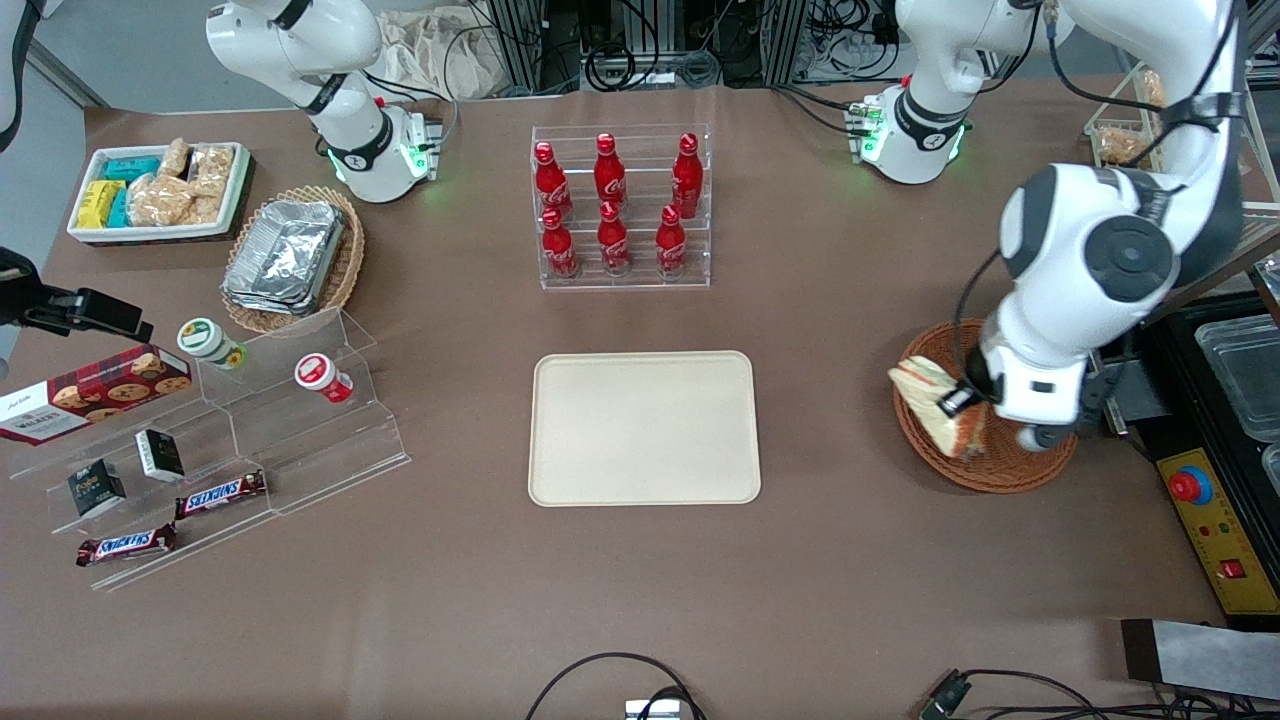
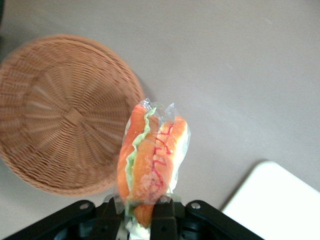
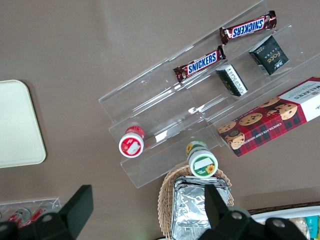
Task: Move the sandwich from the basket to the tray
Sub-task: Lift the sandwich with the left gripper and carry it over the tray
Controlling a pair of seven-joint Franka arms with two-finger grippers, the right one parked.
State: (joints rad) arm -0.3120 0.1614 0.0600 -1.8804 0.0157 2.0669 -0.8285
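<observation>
Sandwich (image 2: 152, 160) is up and out of the basket (image 2: 60, 112)
gripper (image 2: 145, 212) clamped on its end, wedge sticking straight out; tray (image 1: 644, 428) sits sideways toward the parked arm.

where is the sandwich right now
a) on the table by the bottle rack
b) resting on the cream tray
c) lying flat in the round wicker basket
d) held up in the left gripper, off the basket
d: in the left wrist view the gripper clamps the wrapped sandwich by its end, clear of the empty basket; the tray is bare.
</observation>
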